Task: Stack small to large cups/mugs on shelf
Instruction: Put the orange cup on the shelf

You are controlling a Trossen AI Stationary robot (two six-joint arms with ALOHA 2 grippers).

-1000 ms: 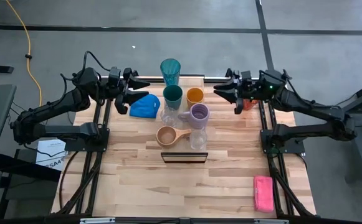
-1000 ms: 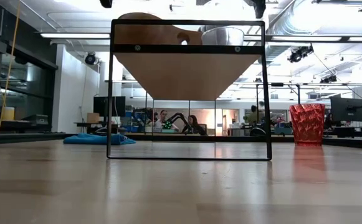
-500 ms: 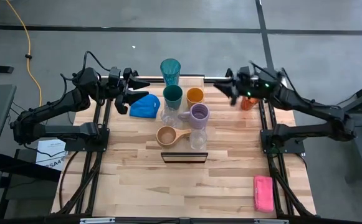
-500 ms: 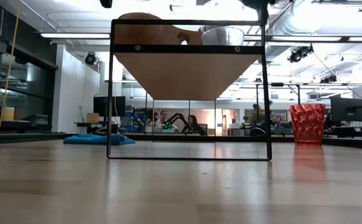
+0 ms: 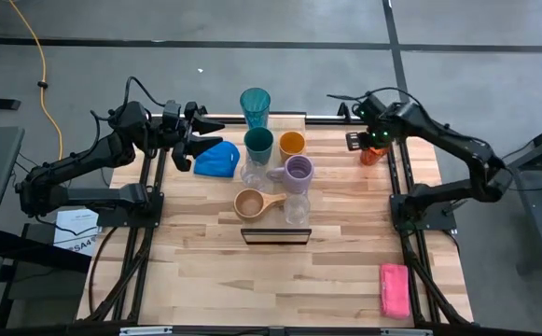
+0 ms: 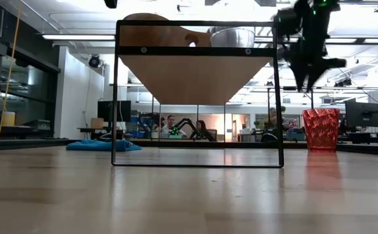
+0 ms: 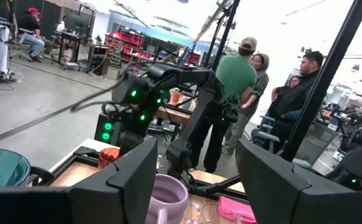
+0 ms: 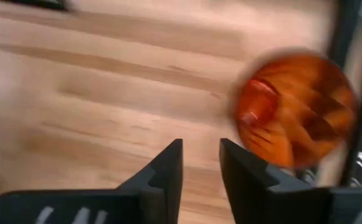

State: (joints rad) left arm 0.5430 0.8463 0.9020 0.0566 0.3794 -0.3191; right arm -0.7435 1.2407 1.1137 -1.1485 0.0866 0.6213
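Our right tool hangs above the far right edge of the slatted wooden tabletop, its two dark fingers a narrow gap apart and clamped on nothing; the faceted red plastic cup stands on the wood just beside it, untouched. In the low view this tool points down, above and slightly to one side of the red cup.

Nearest the front edge we see the pink rectangular sponge at the right corner. Farther in stands the light-wood shelf with a thin black metal frame, running away from the front. On it, from near to far, sit a clear glass and a tan handled mug, then a lavender handled mug and a second clear glass, then a dark green cup and an orange cup, and at the far end a tall teal tumbler.

Our left tool waits with its fingers half open, holding nothing, at the far left, just beside the crumpled blue cloth.
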